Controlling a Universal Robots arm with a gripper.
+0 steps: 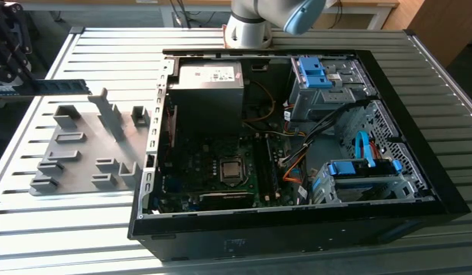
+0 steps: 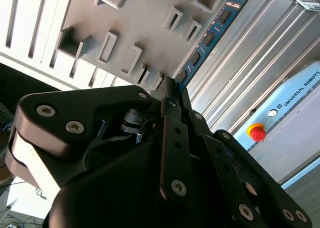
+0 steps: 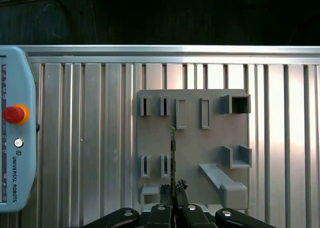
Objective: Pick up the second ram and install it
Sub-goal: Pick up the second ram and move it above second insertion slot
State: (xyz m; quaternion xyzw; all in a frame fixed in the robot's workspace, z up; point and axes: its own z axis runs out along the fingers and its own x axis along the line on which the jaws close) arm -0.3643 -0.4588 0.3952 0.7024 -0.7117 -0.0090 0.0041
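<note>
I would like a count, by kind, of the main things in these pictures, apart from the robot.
second ram, held in the pincer: 1
grey fixture plate: 1
open computer case: 1
control pendant with red button: 1
Total: 4

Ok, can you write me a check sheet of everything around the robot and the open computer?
Surface: slatted metal table, carrying a grey fixture plate and an open computer case.
Job's things: second ram, held near its middle at the fixture plate, outside the computer case.
Clutter: nothing seen.
Grippers: gripper shut on the second ram.
Cables: orange wires and a blue flat cable inside the computer case.
Surroundings: teach pendant with red stop button on the table; robot base beyond the computer case in the exterior view.
</note>
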